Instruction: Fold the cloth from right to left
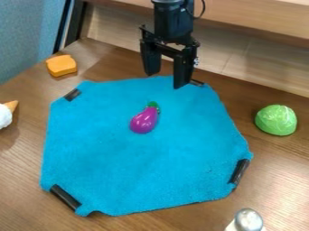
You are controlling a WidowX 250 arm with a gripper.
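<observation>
A blue cloth point(145, 167) lies spread out flat on the table, with dark clip-like pieces at its corners. On its upper middle part rests a purple toy eggplant point(144, 121) with a green top. The black gripper point(163, 80) hangs over the cloth's far edge, above and slightly right of the eggplant. Its two fingers stand apart, pointing down, with nothing between them.
An orange block point(61, 65) sits at the upper left of the table point(278, 167), and a white and tan toy point(5, 114) at the left edge. A green toy cabbage point(276, 120) lies to the right. A silver-topped shaker point(248, 220) stands at the lower right.
</observation>
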